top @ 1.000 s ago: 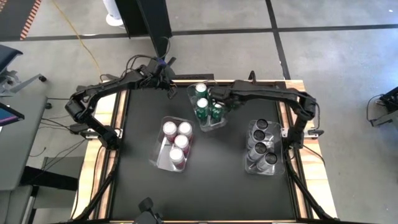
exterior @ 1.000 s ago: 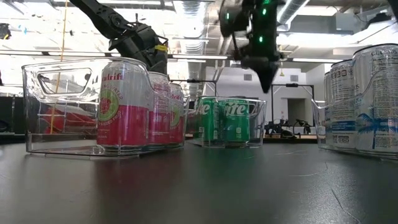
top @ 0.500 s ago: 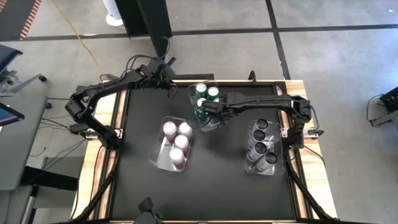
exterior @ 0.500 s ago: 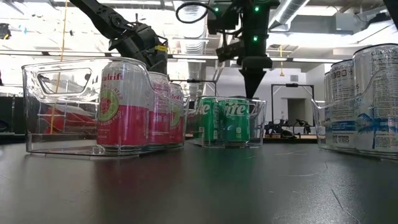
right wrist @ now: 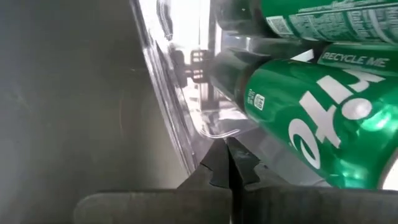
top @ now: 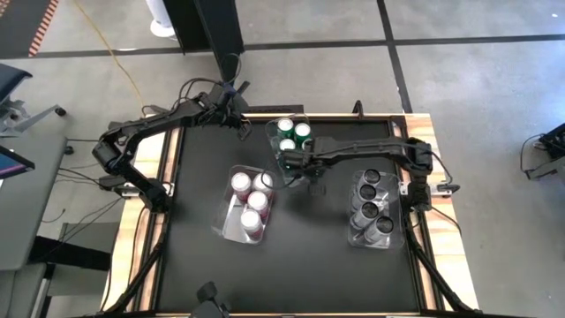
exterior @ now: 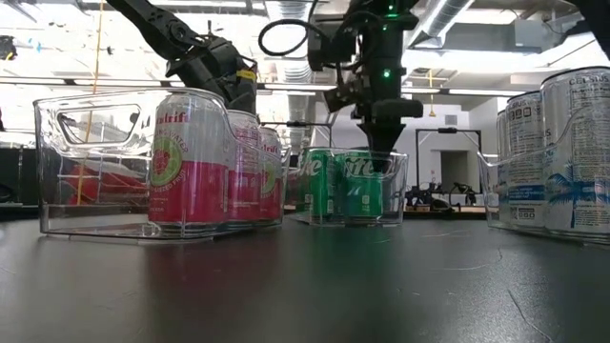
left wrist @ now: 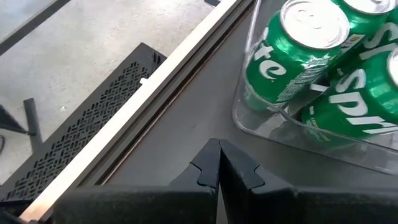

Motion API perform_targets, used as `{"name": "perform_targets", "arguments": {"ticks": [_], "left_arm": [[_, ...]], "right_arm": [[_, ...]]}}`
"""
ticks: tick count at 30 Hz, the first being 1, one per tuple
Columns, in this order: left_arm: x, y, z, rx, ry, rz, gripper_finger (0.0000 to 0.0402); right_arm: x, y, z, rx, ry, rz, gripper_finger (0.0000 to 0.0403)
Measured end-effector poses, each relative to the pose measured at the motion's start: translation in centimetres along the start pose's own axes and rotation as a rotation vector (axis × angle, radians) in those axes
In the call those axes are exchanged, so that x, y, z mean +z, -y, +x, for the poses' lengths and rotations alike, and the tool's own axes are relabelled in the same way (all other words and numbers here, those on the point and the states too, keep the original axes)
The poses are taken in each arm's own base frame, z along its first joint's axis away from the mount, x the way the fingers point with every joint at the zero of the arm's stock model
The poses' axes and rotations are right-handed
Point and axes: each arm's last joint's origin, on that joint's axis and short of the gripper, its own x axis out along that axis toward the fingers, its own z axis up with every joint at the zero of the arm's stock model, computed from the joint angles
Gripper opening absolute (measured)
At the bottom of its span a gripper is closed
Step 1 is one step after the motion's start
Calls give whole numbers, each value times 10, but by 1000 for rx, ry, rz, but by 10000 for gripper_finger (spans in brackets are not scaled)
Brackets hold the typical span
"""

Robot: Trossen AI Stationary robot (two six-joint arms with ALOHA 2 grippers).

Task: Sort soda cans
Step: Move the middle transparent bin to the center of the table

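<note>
Your right pincer (top: 284, 162) is low at the near end of the middle bin (top: 305, 179), its fingers pressed together on nothing; in the right wrist view the clenched tips (right wrist: 222, 163) meet just at the bin's clear wall (right wrist: 168, 106), with a green can (right wrist: 323, 124) right behind it. In the low view the same pincer (exterior: 379, 160) reaches down in front of the green cans (exterior: 345, 184).

The green cans (top: 292, 134) stand upright in the middle bin, long axes vertical, silver tops facing up toward the high camera. Three tops show clearly; the arm covers the rest of that bin.

The pink cans (top: 251, 200) stand upright in the left bin (top: 228, 221), three in a row along the bin's length and the fourth beside the far one, tops up. In the low view their labels (exterior: 187, 171) read level, which confirms the upright stance.

The dark cans (top: 369, 205) stand upright in the right bin (top: 394, 231), in a row along its length, tops up.

Your left pincer (top: 240, 124) waits at the far edge of the surface (top: 194, 265), beside the middle bin's far left corner. In the left wrist view its fingers (left wrist: 217, 168) are clenched, tips touching and holding nothing, with two green cans (left wrist: 298, 50) behind the bin wall ahead.
</note>
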Motion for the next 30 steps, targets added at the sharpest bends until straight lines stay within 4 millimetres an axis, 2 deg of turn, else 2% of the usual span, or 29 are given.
{"name": "perform_targets", "arguments": {"ticks": [4, 9, 23, 30], "left_arm": [[-1, 1, 0, -16, -5, -1, 0], [-3, 1, 0, -20, -26, -1, 0], [-2, 1, 0, -20, -23, -2, 0], [-2, 1, 0, -20, -23, -22, 0]], "right_arm": [[2, -1, 8, 47, -18, -9, 0], [4, -14, 5, 67, -22, -24, 0], [9, -68, -2, 148, -18, -45, 0], [10, -94, -10, 130, 11, -49, 0]]}}
